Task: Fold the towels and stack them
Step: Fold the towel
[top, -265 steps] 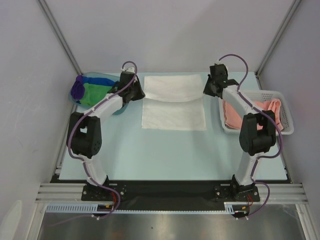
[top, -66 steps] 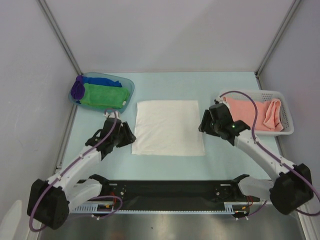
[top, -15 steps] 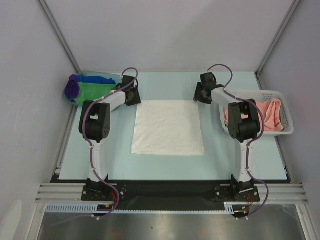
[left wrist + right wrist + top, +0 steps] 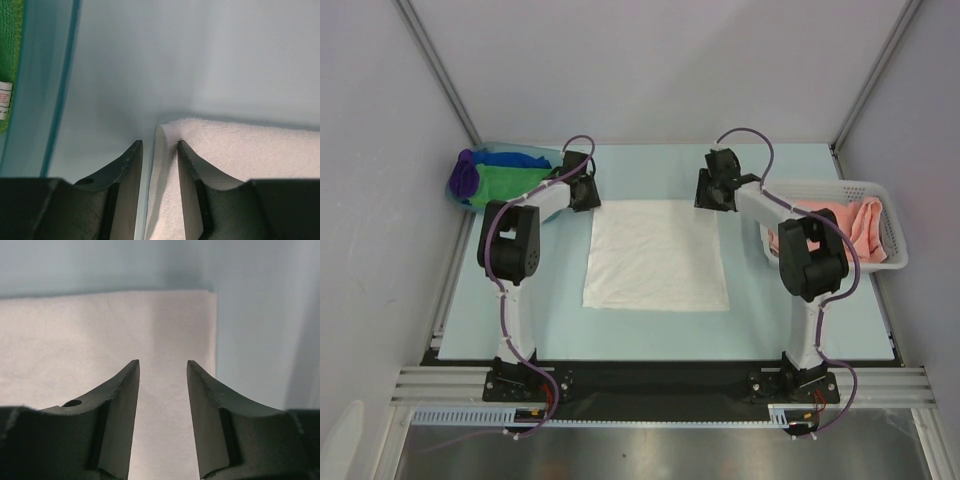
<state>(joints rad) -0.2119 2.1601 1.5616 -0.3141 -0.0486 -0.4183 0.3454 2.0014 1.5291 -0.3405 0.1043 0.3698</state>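
The right arm (image 4: 810, 255) covers part of the salmon towel (image 4: 860, 225) and white basket (image 4: 892, 258).

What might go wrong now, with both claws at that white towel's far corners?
The left gripper, open, straddles only the edge of the white towel, so it may pinch a sliver and slip. The right gripper sits inward of its corner; the fold could turn uneven. The left arm is close to the blue tub and might nudge it.

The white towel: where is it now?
In the top view, the white towel lies flat mid-table, between the blue tub (left) and the mesh basket (right).
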